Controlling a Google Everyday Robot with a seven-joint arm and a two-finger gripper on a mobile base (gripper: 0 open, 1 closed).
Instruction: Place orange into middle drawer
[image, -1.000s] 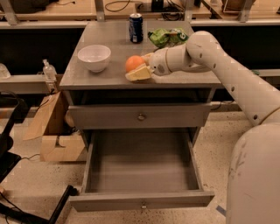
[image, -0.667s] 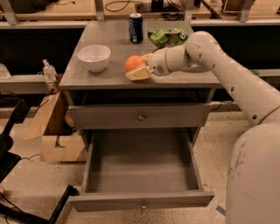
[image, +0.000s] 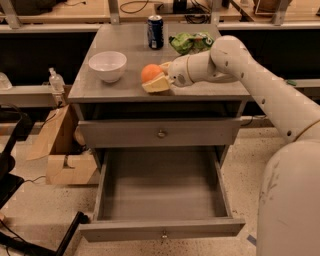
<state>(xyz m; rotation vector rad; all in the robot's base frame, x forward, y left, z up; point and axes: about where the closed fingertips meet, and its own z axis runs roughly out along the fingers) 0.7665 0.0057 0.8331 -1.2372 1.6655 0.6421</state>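
The orange (image: 149, 71) rests on the grey cabinet top (image: 125, 87), just left of centre. My gripper (image: 155, 76) reaches in from the right and is shut on the orange, with one yellow finger (image: 156, 85) on its near side and the other behind it. The middle drawer (image: 160, 192) is pulled wide open below, near the floor. Its tray holds nothing, and a small knob (image: 163, 234) sits on its front panel.
A white bowl (image: 107, 65) stands left of the orange. A blue can (image: 155, 31) and a green snack bag (image: 190, 41) are at the back of the top. A shut drawer front (image: 160, 133) sits above the open drawer. A cardboard box (image: 62, 150) stands on the floor at left.
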